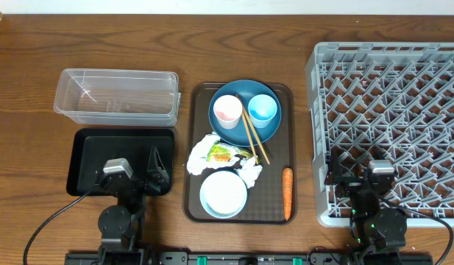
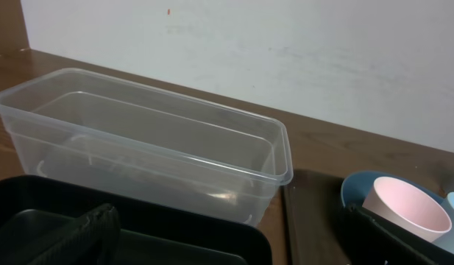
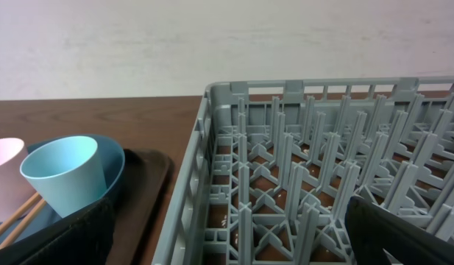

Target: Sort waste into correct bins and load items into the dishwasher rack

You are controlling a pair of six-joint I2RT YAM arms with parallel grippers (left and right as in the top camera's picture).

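Note:
A clear tub (image 1: 116,96) (image 2: 146,140) stands behind a black tray (image 1: 90,158) (image 2: 175,235). A large blue dish (image 1: 245,112) holds a pink cup (image 1: 227,110) (image 2: 403,210) and a light blue cup (image 1: 262,109) (image 3: 65,173), with chopsticks (image 1: 252,136) across its rim. White napkins with green-orange scraps (image 1: 219,153), a small bowl with a white inside (image 1: 224,194) and a carrot (image 1: 287,193) lie nearer me. The grey rack (image 1: 388,118) (image 3: 300,162) is at the right. My left gripper (image 1: 142,173) (image 2: 234,246) is open over the black tray. My right gripper (image 1: 357,173) (image 3: 227,235) is open over the rack's near left corner.
A brown serving tray (image 1: 274,213) in the middle carries the dish, napkins, bowl and carrot. Small white specks show on the wood under the rack (image 3: 234,235). A white wall runs along the table's far edge.

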